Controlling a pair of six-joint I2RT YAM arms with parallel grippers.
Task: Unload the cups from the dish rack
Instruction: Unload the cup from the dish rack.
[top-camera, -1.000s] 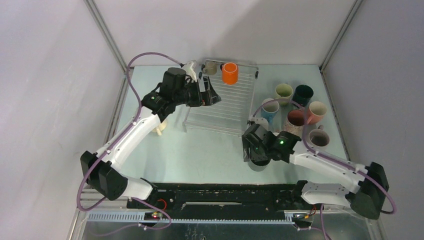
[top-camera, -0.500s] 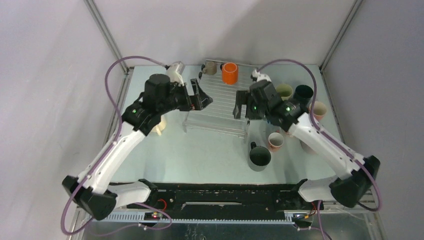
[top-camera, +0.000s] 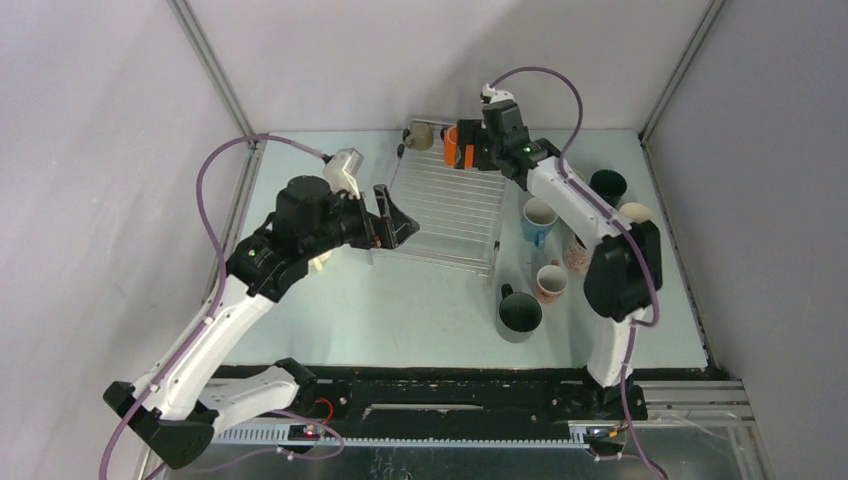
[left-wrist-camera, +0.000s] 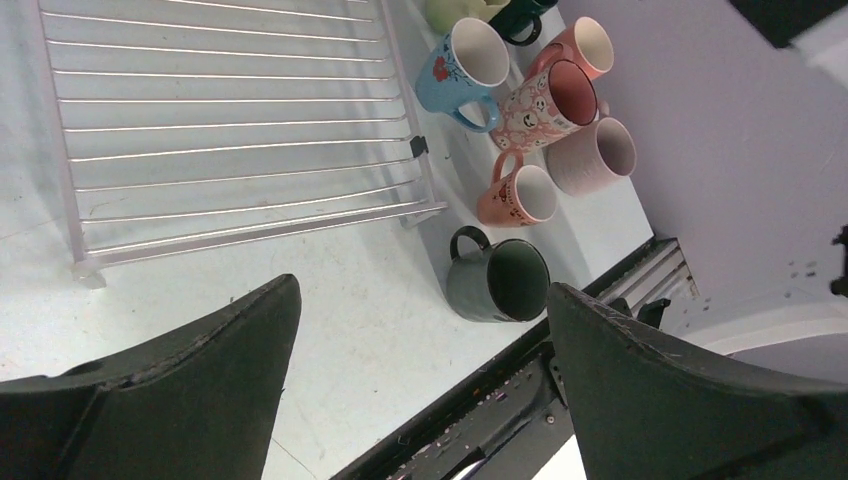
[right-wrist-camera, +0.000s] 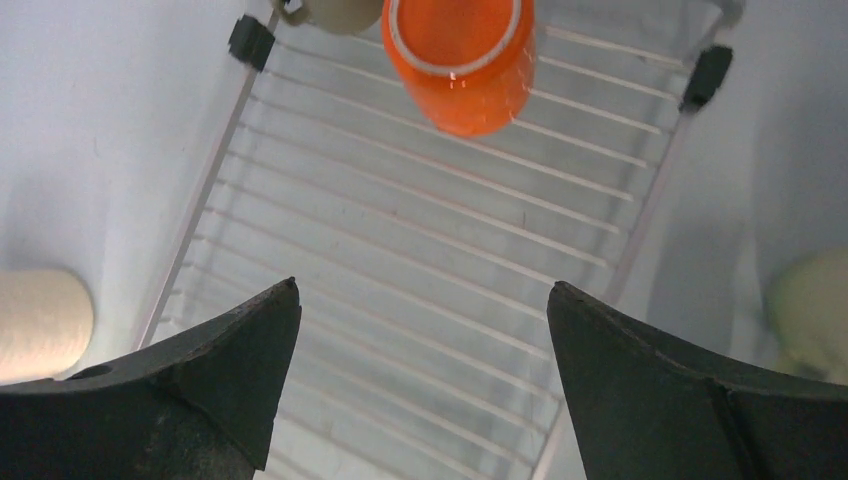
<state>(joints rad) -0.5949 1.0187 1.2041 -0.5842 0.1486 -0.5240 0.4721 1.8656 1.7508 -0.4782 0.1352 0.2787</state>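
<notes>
The orange cup (right-wrist-camera: 460, 55) sits at the far end of the dish rack (top-camera: 440, 212), with a beige cup (top-camera: 421, 135) just beside it at the far-left corner. Only these 2 are on the wires. The right tool (right-wrist-camera: 422, 290), 1 s ago low by the dark green cup (top-camera: 519, 313) on the bench (top-camera: 400, 300), now hangs over the rack's far end. Its fingers are spread wide and hold nothing, with the orange cup just ahead of the gap. The left tool (left-wrist-camera: 420, 288), equally wide and empty, has drawn back to the near-left corner. Reading: drop-off done, next pick lining up on orange.
</notes>
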